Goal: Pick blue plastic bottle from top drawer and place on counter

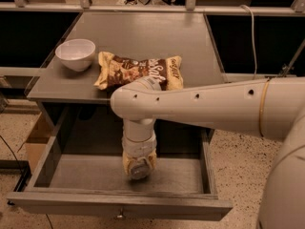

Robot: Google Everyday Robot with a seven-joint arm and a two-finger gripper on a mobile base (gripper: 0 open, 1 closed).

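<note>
Blue plastic bottle [140, 170]: where is it?
— Inside the pulled-out top drawer [86, 174], near the middle, caught in the claw.
— And the claw [139, 168]?
— It hangs from the arm [200, 104] straight down into the drawer, yellowish fingers [127, 162] closed snug against the bottle's sides.
— What's on the tabletop [143, 35]?
— A white bowl [76, 54] at the left, with a snack bag [138, 70] just beside it.
</note>
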